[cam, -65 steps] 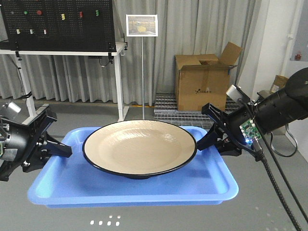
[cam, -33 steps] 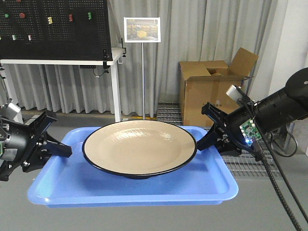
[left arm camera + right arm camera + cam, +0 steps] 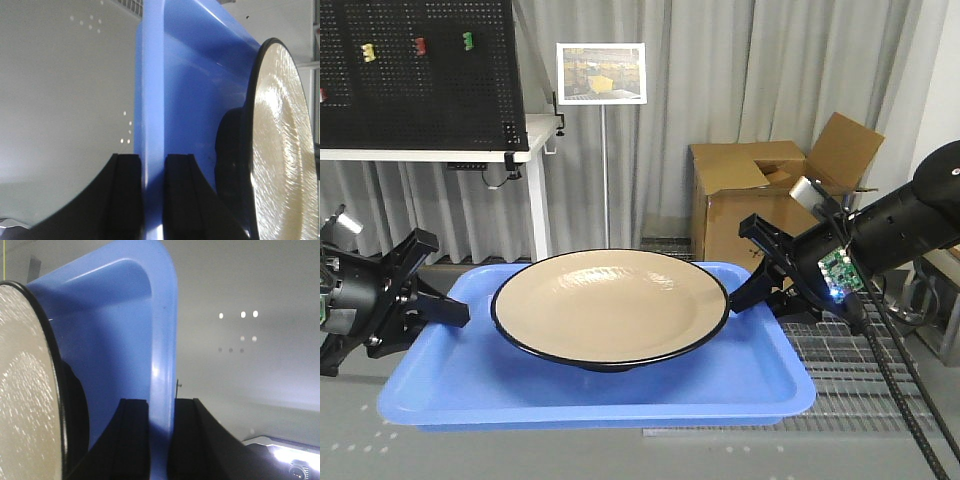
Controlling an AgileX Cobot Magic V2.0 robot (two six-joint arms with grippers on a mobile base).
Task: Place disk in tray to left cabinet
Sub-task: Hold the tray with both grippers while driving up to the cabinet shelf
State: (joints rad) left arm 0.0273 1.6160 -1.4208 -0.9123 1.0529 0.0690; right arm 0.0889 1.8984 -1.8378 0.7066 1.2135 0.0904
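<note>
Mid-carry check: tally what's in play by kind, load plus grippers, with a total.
disk: 1
tray: 1
grippers: 2 (left gripper, right gripper, each shut on the tray rim)
Total: 4

Open cardboard box (image 3: 760, 195), black pegboard (image 3: 415, 75), framed sign (image 3: 601, 72), grey curtains (image 3: 720, 70) behind

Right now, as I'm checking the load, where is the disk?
In the front view the disk sits centred in the blue tray, between the left gripper and the right gripper, each clamped on a short rim.
</note>
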